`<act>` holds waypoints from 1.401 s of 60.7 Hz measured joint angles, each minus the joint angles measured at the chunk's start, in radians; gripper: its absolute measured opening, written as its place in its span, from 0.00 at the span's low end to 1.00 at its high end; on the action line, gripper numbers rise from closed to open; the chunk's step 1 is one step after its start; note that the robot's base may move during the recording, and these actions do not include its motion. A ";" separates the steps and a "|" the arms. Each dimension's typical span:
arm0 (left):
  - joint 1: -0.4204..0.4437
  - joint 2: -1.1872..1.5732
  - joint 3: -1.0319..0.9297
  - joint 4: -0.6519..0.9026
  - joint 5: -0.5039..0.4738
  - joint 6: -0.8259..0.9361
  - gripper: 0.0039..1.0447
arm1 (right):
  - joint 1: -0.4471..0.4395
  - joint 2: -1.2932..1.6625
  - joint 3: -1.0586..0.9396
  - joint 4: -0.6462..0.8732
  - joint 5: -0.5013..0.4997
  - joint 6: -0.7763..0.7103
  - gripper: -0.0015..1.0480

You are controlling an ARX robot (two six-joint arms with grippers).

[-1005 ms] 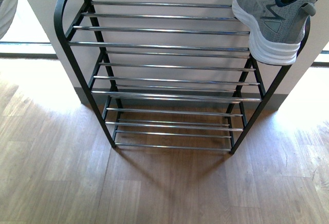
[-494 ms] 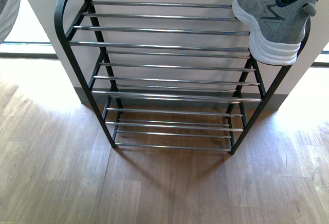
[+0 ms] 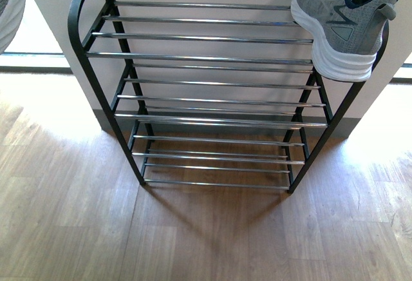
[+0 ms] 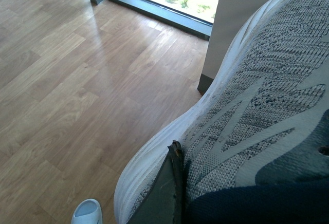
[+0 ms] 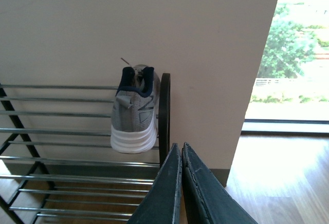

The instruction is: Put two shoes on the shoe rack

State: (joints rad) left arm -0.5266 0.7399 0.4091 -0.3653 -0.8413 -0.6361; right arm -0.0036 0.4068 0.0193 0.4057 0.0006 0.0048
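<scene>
One small change only. The second shoe [image 3: 11, 10], cut off at the left edge of the front view, shows slightly more of itself than a second ago. Its white sole reaches a touch further into frame and its curved edge ends a little lower. The shift falls within the first half second of that span.

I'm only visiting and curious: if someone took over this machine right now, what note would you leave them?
Left tool: shut on the second shoe, held in the air left of the rack.
Right tool: shut, empty, apart from the rack.
Done: first shoe sits on the top tier, right end.
Left to do: set the second shoe on the rack.
</scene>
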 joint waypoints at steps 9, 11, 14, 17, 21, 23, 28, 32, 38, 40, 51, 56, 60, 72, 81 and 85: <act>0.000 0.000 0.000 0.000 0.000 0.000 0.01 | 0.000 -0.069 0.000 -0.068 0.000 0.000 0.02; 0.000 0.000 0.000 0.000 0.000 0.000 0.01 | 0.000 -0.082 0.000 -0.080 0.000 0.000 0.02; 0.000 0.000 0.000 0.000 0.000 0.000 0.01 | 0.000 -0.101 0.000 -0.098 0.000 0.000 0.02; 0.000 0.000 0.000 0.000 0.000 0.000 0.01 | 0.000 -0.116 0.000 -0.113 0.000 0.000 0.02; 0.000 0.000 0.000 0.000 0.000 0.000 0.01 | 0.000 -0.136 0.000 -0.134 0.000 0.000 0.02; 0.000 0.000 0.000 0.000 0.000 0.000 0.01 | 0.000 -0.145 0.000 -0.143 0.000 0.000 0.02; 0.000 0.000 0.000 0.000 0.000 0.000 0.01 | 0.000 -0.170 0.000 -0.167 0.000 0.000 0.02; 0.000 0.000 0.000 0.000 0.000 0.000 0.01 | 0.000 -0.187 0.000 -0.183 0.000 0.000 0.02; 0.000 0.000 0.000 0.000 0.000 0.000 0.01 | 0.000 -0.214 0.000 -0.211 0.000 0.000 0.02; 0.000 0.000 0.000 0.000 0.000 0.000 0.01 | 0.000 -0.221 0.000 -0.218 0.000 0.000 0.02; 0.000 0.000 0.000 0.000 0.000 0.000 0.01 | 0.002 -0.372 0.000 -0.393 -0.001 0.000 0.02; 0.000 0.000 0.000 0.000 0.000 0.000 0.01 | 0.002 -0.398 0.000 -0.402 0.000 0.000 0.02; 0.000 0.000 0.000 0.000 0.001 0.000 0.01 | 0.002 -0.400 0.000 -0.402 0.000 0.000 0.02; 0.000 0.000 0.000 0.000 0.000 0.000 0.01 | 0.002 -0.401 0.000 -0.402 0.000 0.000 0.02; 0.000 0.000 0.000 0.000 0.000 0.000 0.01 | 0.002 -0.401 0.000 -0.402 0.000 -0.002 0.19; 0.000 0.000 0.000 0.000 0.000 0.000 0.01 | 0.002 -0.401 0.000 -0.402 0.000 -0.002 0.29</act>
State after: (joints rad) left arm -0.5266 0.7399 0.4091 -0.3653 -0.8417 -0.6361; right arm -0.0017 0.0063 0.0196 0.0032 0.0002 0.0032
